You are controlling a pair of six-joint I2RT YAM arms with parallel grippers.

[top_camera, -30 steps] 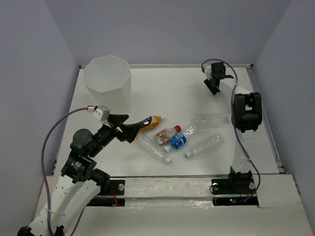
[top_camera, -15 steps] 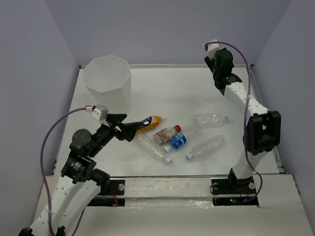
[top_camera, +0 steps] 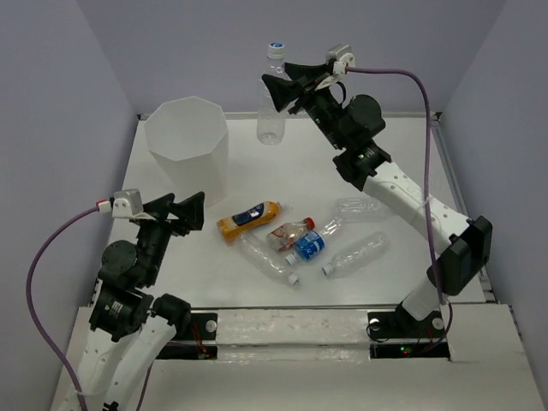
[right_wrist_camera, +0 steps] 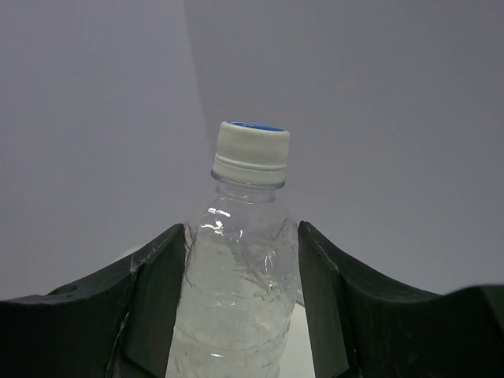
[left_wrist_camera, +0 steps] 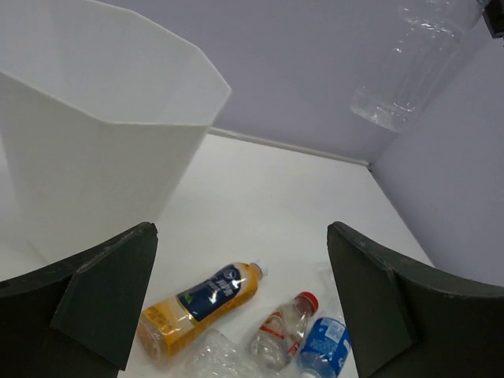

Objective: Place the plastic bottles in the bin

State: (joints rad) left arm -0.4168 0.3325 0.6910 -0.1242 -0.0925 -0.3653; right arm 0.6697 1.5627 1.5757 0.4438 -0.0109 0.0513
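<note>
Above the far side of the bench (top_camera: 282, 163), the right tool (top_camera: 278, 90) was clamped on the upper body of a clear bottle (top_camera: 271, 120), one finger on each side. That bottle hung upright with its white cap on top, well off the surface and higher than the rim of the bin (top_camera: 184, 150), to the right of it and not over its mouth. From the right wrist, the fingers (right_wrist_camera: 150, 307) pressed both flanks of the bottle (right_wrist_camera: 236, 315) just under its neck.

At the near left, the left tool (top_camera: 195, 212) was spread apart and held nothing. Its wrist view looked between the fingers (left_wrist_camera: 102, 299) at the bin wall (left_wrist_camera: 94, 181) and the orange bottle (left_wrist_camera: 197, 303).

On the bench lay the orange bottle (top_camera: 248, 218), the red-labelled bottle (top_camera: 289, 233) and the blue-labelled bottle (top_camera: 310, 245) just beside it. Three other clear bottles lay there too: one near the front (top_camera: 267, 261), one to the right (top_camera: 358, 254), and one farther back (top_camera: 366, 208).
</note>
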